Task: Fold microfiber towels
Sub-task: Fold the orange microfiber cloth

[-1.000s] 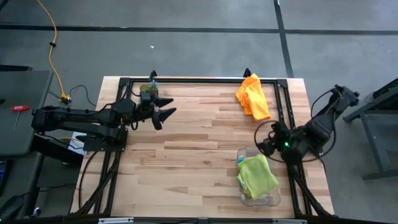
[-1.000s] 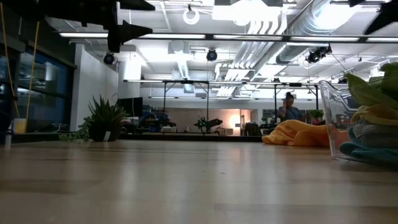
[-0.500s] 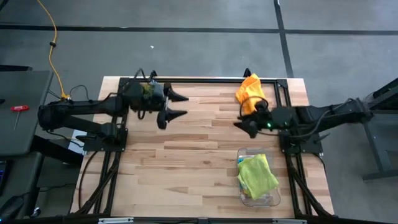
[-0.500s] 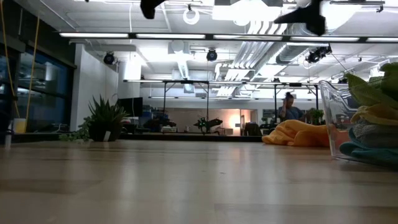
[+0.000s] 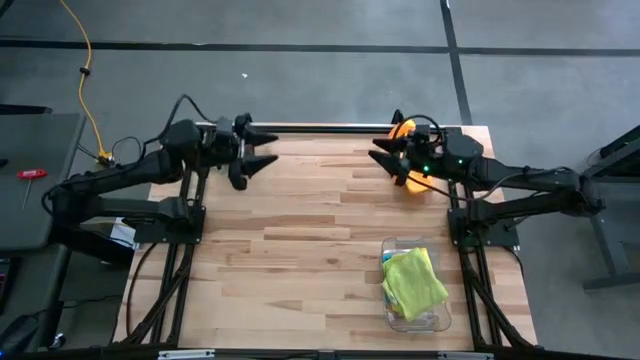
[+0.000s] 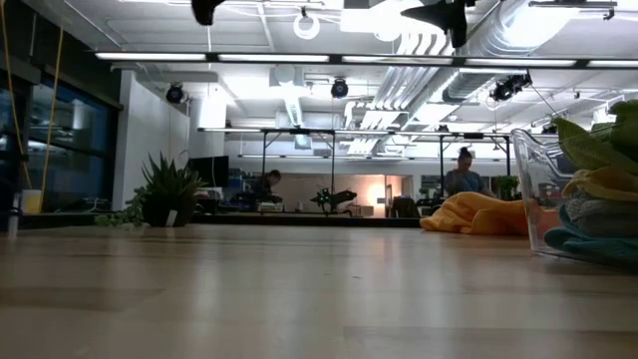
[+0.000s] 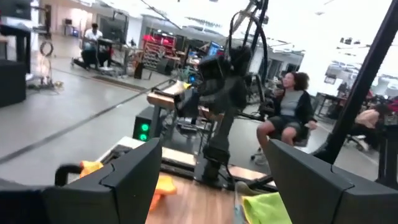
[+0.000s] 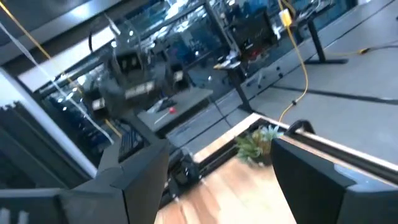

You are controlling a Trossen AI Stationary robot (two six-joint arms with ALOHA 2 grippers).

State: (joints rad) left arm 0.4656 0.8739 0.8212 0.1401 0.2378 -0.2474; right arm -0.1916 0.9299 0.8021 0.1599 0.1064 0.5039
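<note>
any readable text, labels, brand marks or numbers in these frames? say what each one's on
None can be read in any view.
Clear plastic bin, lime green towel, orange towel: no print or tag shows.
Left gripper and right gripper: no marking visible.
Screens and signs in the room behind the table: too blurred and small to read.
</note>
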